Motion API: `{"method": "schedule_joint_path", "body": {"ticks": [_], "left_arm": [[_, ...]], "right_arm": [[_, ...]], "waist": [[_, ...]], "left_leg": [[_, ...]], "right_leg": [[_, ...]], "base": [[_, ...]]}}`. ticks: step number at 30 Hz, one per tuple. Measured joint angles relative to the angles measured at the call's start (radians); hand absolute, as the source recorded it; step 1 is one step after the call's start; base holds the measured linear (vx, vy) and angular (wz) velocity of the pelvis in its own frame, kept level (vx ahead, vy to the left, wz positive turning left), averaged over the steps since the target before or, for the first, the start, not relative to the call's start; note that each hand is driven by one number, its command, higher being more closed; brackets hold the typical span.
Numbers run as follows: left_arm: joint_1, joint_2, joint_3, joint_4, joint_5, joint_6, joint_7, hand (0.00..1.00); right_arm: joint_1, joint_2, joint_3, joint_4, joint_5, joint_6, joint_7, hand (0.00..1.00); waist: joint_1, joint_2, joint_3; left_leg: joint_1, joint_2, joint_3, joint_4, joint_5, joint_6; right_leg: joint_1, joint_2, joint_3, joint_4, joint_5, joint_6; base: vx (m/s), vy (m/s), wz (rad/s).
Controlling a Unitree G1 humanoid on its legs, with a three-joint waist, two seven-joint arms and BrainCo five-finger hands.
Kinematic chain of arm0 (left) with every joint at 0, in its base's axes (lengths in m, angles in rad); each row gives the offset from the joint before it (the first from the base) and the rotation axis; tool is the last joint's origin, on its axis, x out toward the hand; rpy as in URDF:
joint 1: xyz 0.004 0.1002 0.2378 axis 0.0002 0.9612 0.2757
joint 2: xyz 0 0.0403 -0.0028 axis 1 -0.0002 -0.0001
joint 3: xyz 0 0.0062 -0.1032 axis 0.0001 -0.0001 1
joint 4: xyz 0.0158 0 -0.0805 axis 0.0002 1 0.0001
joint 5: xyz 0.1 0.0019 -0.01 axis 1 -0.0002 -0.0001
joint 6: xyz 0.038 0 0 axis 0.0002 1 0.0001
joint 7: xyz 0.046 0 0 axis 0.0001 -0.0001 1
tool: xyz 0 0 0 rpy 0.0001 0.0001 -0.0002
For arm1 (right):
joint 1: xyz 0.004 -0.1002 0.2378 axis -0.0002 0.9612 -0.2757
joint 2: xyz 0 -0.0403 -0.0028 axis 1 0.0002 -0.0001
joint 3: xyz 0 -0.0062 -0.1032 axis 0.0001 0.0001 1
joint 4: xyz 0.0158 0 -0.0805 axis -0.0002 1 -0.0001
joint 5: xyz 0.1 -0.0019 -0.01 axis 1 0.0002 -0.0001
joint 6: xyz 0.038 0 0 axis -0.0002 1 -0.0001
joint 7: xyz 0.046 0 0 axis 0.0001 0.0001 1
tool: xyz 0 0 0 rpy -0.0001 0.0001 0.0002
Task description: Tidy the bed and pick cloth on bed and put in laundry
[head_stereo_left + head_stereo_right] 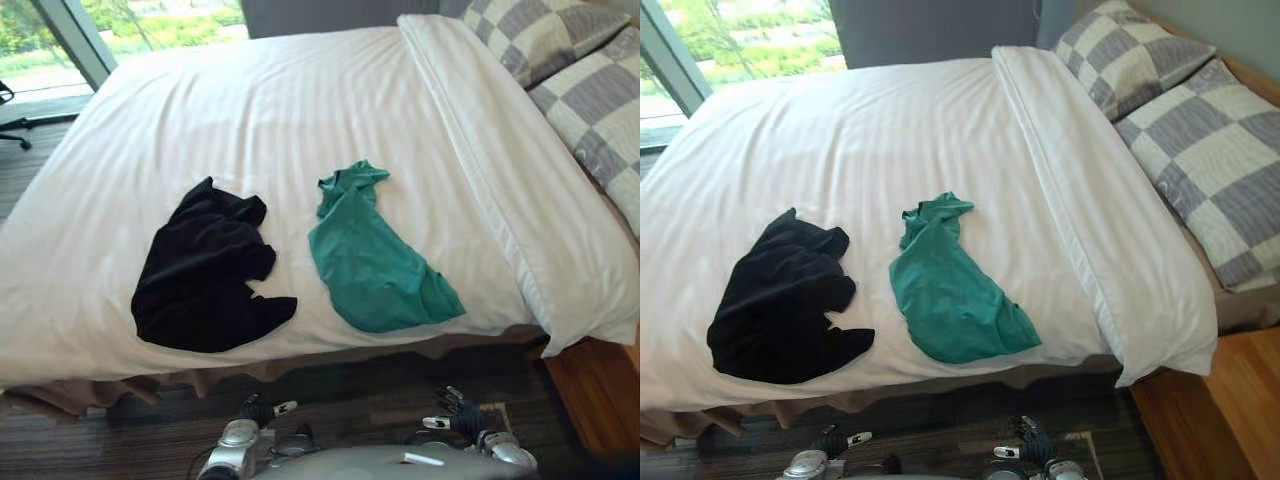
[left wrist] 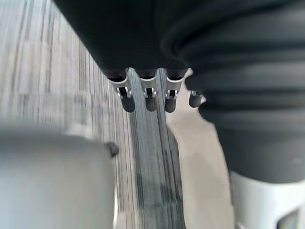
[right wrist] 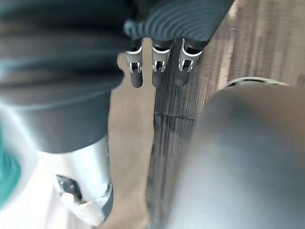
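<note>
I stand at the side of the bed (image 1: 250,100) with both arms low, because nothing has been picked up yet. My left robot hand (image 1: 262,410) hangs below the mattress edge, and its wrist view shows the fingers (image 2: 150,98) straight and slack over the floor, holding nothing. My right robot hand (image 1: 455,412) hangs the same way on the other side, fingers (image 3: 159,71) loose and empty. Both task things lie on the white cover close to my edge of the bed, apart from each other. The black cloth (image 1: 205,270) is a crumpled heap on my left, and the green cloth (image 1: 375,260) is stretched out on my right, its lower end near the mattress edge. I judge that each lies roughly ahead of the robot hand on its own side, so either could be reached from where I stand. The cover looks mostly smooth, with a folded band (image 1: 480,150) running just beside the checked pillows (image 1: 560,60). Little tidying seems left beyond lifting the two cloths, and I cannot tell from here where the laundry stands.
</note>
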Motion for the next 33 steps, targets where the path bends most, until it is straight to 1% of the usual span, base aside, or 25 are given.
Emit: {"method": "schedule_joint_path", "body": {"ticks": [1,4,6,7,8,9,10,11,13,14,15,16,17,18,19,20,21,22,23,25,26,27,28,30,33], "left_arm": [[-0.002,-0.001,0.004,-0.004,-0.003,-0.031,0.006,0.00],[0.003,-0.009,0.003,-0.022,-0.002,-0.081,0.022,0.00],[0.003,-0.008,0.007,-0.022,-0.005,-0.088,0.022,0.00],[0.006,-0.008,0.021,-0.021,-0.008,-0.086,0.020,0.00],[0.009,-0.007,0.025,-0.022,-0.012,-0.085,0.019,0.00],[0.017,-0.004,0.029,-0.021,-0.014,-0.081,0.018,0.00],[0.019,-0.004,0.029,-0.021,-0.017,-0.081,0.017,0.00],[0.021,-0.003,0.029,-0.019,-0.025,-0.081,0.012,0.00],[0.020,-0.001,0.029,-0.012,-0.051,-0.077,-0.001,0.00],[0.022,-0.007,0.028,0.010,-0.066,-0.076,-0.009,0.00],[0.022,-0.010,0.028,0.015,-0.075,-0.076,-0.011,0.00],[0.025,-0.027,0.027,0.043,-0.102,-0.072,-0.022,0.00],[0.020,-0.020,0.032,0.061,-0.130,-0.066,-0.025,0.00],[0.009,0.004,0.038,0.066,-0.143,-0.059,-0.025,0.00],[0.009,0.008,0.039,0.069,-0.144,-0.057,-0.024,0.00],[0.012,0.033,0.040,0.075,-0.164,-0.053,-0.024,0.00],[0.010,0.056,0.046,0.084,-0.174,-0.059,-0.022,0.00],[0.013,0.076,0.049,0.093,-0.182,-0.064,-0.018,0.00],[0.017,0.078,0.053,0.093,-0.181,-0.067,-0.016,0.00],[0.025,0.056,0.057,0.088,-0.172,-0.085,-0.006,0.00],[0.025,0.051,0.056,0.088,-0.170,-0.090,-0.005,0.00],[0.023,0.036,0.055,0.087,-0.170,-0.100,-0.004,0.00],[0.013,0.010,0.045,0.082,-0.170,-0.105,-0.002,0.00],[0.024,-0.030,0.038,0.066,-0.170,-0.126,-0.001,0.00],[0.043,-0.046,0.038,0.050,-0.172,-0.133,0.013,0.00]], "right_arm": [[-0.023,0.000,0.005,-0.001,0.000,0.027,-0.018,0.00],[-0.047,0.001,-0.004,-0.001,0.060,0.041,-0.053,0.00],[-0.053,0.003,-0.022,-0.010,0.105,0.041,-0.052,0.00],[-0.051,0.006,-0.074,-0.020,0.108,0.043,-0.054,0.00],[-0.051,0.006,-0.090,-0.021,0.108,0.045,-0.055,0.00],[-0.048,-0.002,-0.132,-0.021,0.105,0.053,-0.060,0.00],[-0.048,-0.011,-0.146,-0.020,0.099,0.055,-0.063,0.00],[-0.036,-0.046,-0.189,-0.015,0.069,0.061,-0.076,0.00],[-0.009,-0.088,-0.231,0.012,0.043,0.067,-0.076,0.00],[0.010,-0.104,-0.256,0.038,0.039,0.081,-0.074,0.00],[0.015,-0.107,-0.263,0.048,0.039,0.087,-0.073,0.00],[0.035,-0.107,-0.303,0.062,0.050,0.094,-0.071,0.00],[0.034,-0.081,-0.345,0.081,0.049,0.096,-0.071,0.00],[0.034,-0.045,-0.363,0.100,0.049,0.095,-0.069,0.00],[0.034,-0.024,-0.366,0.102,0.049,0.093,-0.068,0.00],[0.034,0.017,-0.367,0.105,0.038,0.086,-0.091,0.00],[0.036,0.031,-0.372,0.115,0.038,0.073,-0.093,0.00],[0.047,0.038,-0.331,0.108,0.036,0.047,-0.068,0.00],[0.048,0.040,-0.309,0.104,0.034,0.036,-0.065,0.00],[0.045,0.037,-0.212,0.086,0.024,0.015,-0.056,0.00],[0.047,0.032,-0.193,0.078,0.024,0.006,-0.045,0.00],[0.046,0.029,-0.155,0.057,0.022,-0.011,-0.019,0.00],[0.050,0.016,-0.142,0.036,0.025,-0.028,0.007,0.00],[0.055,-0.008,-0.118,0.033,0.030,-0.038,0.026,0.00],[0.062,-0.017,-0.102,0.034,0.033,-0.036,0.028,0.00]], "waist": [[-0.001,0.002,0.021],[0.002,0.025,0.039],[0.001,0.020,0.042],[-0.007,0.008,0.052],[-0.012,0.008,0.052],[-0.032,0.006,0.053],[-0.036,0.005,0.053],[-0.050,0.002,0.052],[-0.068,0.003,0.052],[-0.084,0.015,0.045],[-0.088,0.023,0.042],[-0.091,0.062,0.030],[-0.088,0.058,0.028],[-0.081,0.033,0.024],[-0.077,0.028,0.018],[-0.055,0.026,0.007],[-0.045,0.022,0.002],[-0.041,0.008,-0.006],[-0.037,0.007,-0.006],[-0.035,0.014,-0.007],[-0.036,0.014,-0.007],[-0.034,0.014,-0.007],[-0.050,0.033,-0.010],[-0.052,0.051,-0.015],[-0.038,0.056,-0.029]], "left_leg": [[-0.035,-0.004,0.007,0.065,-0.016,0.006],[-0.046,-0.005,0.010,0.074,-0.052,0.000],[-0.039,-0.018,0.046,0.061,-0.049,0.001],[-0.043,-0.011,0.074,0.113,-0.079,0.018],[-0.040,0.005,0.082,0.132,-0.090,0.024],[-0.041,0.062,0.087,0.194,-0.096,0.026],[-0.043,0.084,0.086,0.209,-0.094,0.028],[-0.052,0.139,0.065,0.241,-0.075,0.037],[-0.052,0.156,0.029,0.253,-0.055,0.041],[-0.039,0.153,0.016,0.237,-0.052,0.019],[-0.035,0.148,0.007,0.221,-0.052,0.010],[-0.012,0.133,-0.013,0.160,-0.052,-0.024],[0.014,0.126,-0.007,0.131,-0.120,-0.168],[0.016,0.104,0.006,0.143,-0.127,-0.147],[0.012,0.101,0.007,0.144,-0.133,-0.142],[0.005,0.106,0.015,0.141,-0.134,-0.137],[0.017,0.122,0.041,0.106,-0.124,-0.120],[0.045,0.135,0.074,0.039,-0.097,-0.087],[0.062,0.137,0.090,0.012,-0.085,-0.081],[0.108,0.125,0.136,-0.103,-0.028,-0.061],[0.113,0.116,0.140,-0.116,-0.020,-0.055],[0.114,0.084,0.141,-0.142,-0.003,-0.047],[0.112,0.075,0.129,-0.165,0.018,-0.036],[0.134,0.072,0.116,-0.210,0.044,-0.036],[0.156,0.076,0.111,-0.243,0.066,-0.039]], "right_leg": [[-0.026,-0.020,0.004,0.054,-0.022,0.004],[-0.094,-0.056,0.027,0.173,-0.068,0.005],[-0.130,-0.088,0.062,0.222,-0.078,-0.002],[-0.140,-0.114,0.090,0.243,-0.077,-0.005],[-0.140,-0.121,0.100,0.247,-0.077,-0.005],[-0.145,-0.143,0.136,0.265,-0.079,0.001],[-0.149,-0.157,0.148,0.272,-0.081,0.004],[-0.170,-0.206,0.192,0.301,-0.099,0.038],[-0.191,-0.267,0.226,0.328,-0.110,0.094],[-0.183,-0.301,0.235,0.320,-0.103,0.138],[-0.176,-0.309,0.235,0.308,-0.094,0.155],[-0.148,-0.307,0.228,0.254,-0.055,0.175],[-0.104,-0.315,0.222,0.175,-0.001,0.176],[-0.061,-0.332,0.222,0.085,0.090,0.173],[-0.046,-0.322,0.219,0.034,0.149,0.172],[-0.025,-0.303,0.208,-0.055,0.281,0.160],[-0.016,-0.279,0.163,-0.116,0.385,0.110],[-0.024,-0.238,0.081,-0.092,0.387,0.067],[-0.028,-0.216,0.054,-0.072,0.368,0.067],[-0.033,-0.084,0.035,-0.031,0.219,0.100],[-0.033,-0.065,0.037,-0.038,0.187,0.097],[-0.022,-0.032,0.055,-0.082,0.123,0.079],[-0.001,-0.022,0.069,-0.121,0.136,0.074],[0.029,-0.017,0.051,-0.161,0.164,0.089],[0.037,-0.010,0.037,-0.165,0.165,0.089]], "base": [[-0.13,0.014,0.13],[-0.11,0.049,0.00],[-0.08,0.029,-0.41],[-0.07,0.000,-0.59],[-0.06,-0.008,-0.65],[-0.04,0.039,-0.45],[-0.06,0.128,-0.50],[-0.07,0.239,-0.25],[-0.07,0.383,-0.12],[-0.02,0.302,0.04],[0.04,0.519,0.13],[0.06,0.645,0.14],[0.11,0.882,0.07],[0.08,0.525,-0.02],[0.08,0.474,-0.20],[0.07,0.421,-0.25],[0.12,0.574,-0.35],[0.10,0.338,-0.34],[0.10,0.247,-0.48],[0.02,0.186,-0.42],[-0.02,0.150,-0.25],[-0.07,0.126,0.07],[-0.05,0.096,0.16],[-0.04,0.021,0.29],[-0.02,-0.013,0.12]]}}
